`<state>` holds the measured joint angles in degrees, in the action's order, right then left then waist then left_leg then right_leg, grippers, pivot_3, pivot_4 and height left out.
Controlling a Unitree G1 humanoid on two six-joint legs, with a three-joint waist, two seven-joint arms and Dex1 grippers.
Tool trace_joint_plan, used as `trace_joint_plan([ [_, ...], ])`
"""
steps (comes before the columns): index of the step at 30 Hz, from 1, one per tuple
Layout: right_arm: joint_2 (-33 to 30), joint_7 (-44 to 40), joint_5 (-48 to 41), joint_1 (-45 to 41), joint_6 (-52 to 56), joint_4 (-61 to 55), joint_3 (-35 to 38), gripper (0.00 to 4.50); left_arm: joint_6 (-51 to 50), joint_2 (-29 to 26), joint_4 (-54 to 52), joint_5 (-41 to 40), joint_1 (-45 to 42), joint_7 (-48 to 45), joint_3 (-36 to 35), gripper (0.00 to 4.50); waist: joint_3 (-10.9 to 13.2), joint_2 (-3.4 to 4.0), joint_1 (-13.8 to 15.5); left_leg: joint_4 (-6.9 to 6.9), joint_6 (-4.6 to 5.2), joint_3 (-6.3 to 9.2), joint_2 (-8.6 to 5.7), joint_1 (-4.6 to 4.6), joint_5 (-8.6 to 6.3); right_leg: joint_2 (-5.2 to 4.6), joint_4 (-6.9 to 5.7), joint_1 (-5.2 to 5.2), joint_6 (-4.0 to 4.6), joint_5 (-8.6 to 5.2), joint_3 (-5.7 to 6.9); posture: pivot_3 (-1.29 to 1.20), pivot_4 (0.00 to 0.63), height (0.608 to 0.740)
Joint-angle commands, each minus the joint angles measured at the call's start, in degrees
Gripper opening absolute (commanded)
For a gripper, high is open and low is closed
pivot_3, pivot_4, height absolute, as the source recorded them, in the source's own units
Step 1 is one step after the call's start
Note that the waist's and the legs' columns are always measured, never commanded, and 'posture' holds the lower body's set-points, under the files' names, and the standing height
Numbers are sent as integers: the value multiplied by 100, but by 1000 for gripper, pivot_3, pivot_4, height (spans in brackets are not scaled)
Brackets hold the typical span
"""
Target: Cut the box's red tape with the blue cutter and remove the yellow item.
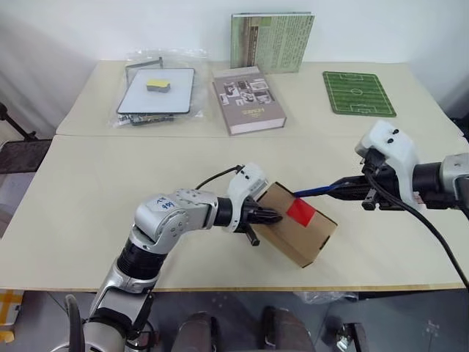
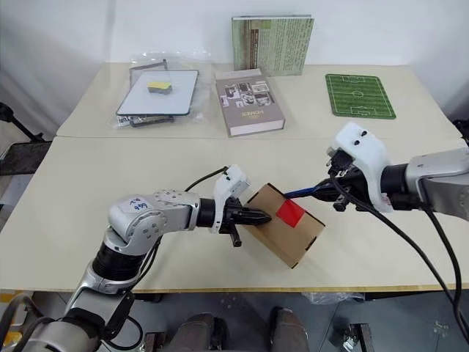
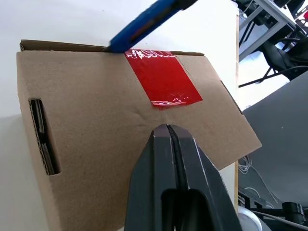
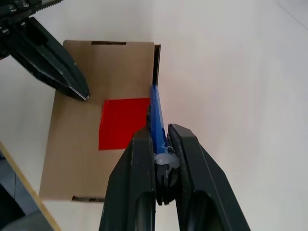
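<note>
The brown box (image 1: 308, 238) lies tilted near the table's front edge, its red tape (image 1: 300, 212) facing up. My left gripper (image 1: 275, 217) is shut, and its closed fingertips (image 3: 167, 129) press on the box's top face just beside the tape. Coming from the right, my right gripper (image 4: 161, 139) is shut on the blue cutter (image 4: 155, 113). The cutter's tip rests at the box's top edge, right next to the tape (image 3: 163, 77). The yellow item is hidden.
A grey book (image 1: 248, 100) lies at the back centre with a green book (image 1: 272, 42) upright behind it. A green pitch mat (image 1: 358, 93) is at back right. A clear bag (image 1: 155, 92) lies under a whiteboard with a small yellow block (image 1: 157, 83) on it at back left.
</note>
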<state>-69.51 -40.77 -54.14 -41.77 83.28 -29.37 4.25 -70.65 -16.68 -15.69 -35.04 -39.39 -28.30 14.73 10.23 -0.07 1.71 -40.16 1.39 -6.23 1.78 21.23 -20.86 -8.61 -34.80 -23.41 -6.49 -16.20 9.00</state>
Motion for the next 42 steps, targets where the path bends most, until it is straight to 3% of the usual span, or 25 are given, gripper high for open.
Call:
trace_joint_plan([
  [1, -327, -287, -71, -125, 183, -117, -161, 147, -142, -28, 42, 212, 142, 192, 148, 18, 0, 0, -1, 0, 0, -1, 0, 0, 0, 0, 1, 0, 0, 0, -1, 0, 150, 740],
  [14, -1219, -1048, 85, 120, -46, -232, -445, 147, -135, -5, 93, 224, 177, 260, 135, 18, -2, -3, 1, 0, 0, 2, 2, -2, 0, -2, 4, 4, 0, 0, 0, 0, 150, 740],
  [24, -1774, -1457, 168, 796, -379, -151, 268, 147, -53, -61, 178, 262, 167, 208, 167, 18, -4, -4, -6, 0, -1, 2, 7, -3, 0, -2, 2, 4, -1, 1, -1, 0, 150, 740],
  [32, -1080, -1103, 301, 836, -678, 740, 1682, 147, 105, -124, 320, 301, 72, 64, 284, 18, -3, -5, -3, -7, 1, 0, 6, -4, 1, -4, -1, 6, -4, 4, -4, 0, 150, 740],
  [36, -533, -933, 428, 1304, -925, 983, 2368, 147, 183, -123, 393, 339, 4, -2, 319, 18, -4, -6, 12, -8, 1, 0, 3, -4, 2, -4, 0, 8, -5, 5, -2, 0, 150, 740],
  [39, 155, -738, 862, 2105, -1567, 1269, 2724, 147, 291, -104, 439, 353, -68, -53, 314, 18, -12, -20, 40, -10, 2, 2, -3, -6, 3, -2, 2, 16, -8, 7, 2, 0, 150, 740],
  [42, 1049, -492, 1575, 2748, -3057, 1527, 2828, 147, 427, -28, 459, 314, -112, -68, 210, 18, -12, -18, 50, -13, 3, 0, -6, -10, 4, -1, 2, 21, -12, 10, 1, 0, 150, 740],
])
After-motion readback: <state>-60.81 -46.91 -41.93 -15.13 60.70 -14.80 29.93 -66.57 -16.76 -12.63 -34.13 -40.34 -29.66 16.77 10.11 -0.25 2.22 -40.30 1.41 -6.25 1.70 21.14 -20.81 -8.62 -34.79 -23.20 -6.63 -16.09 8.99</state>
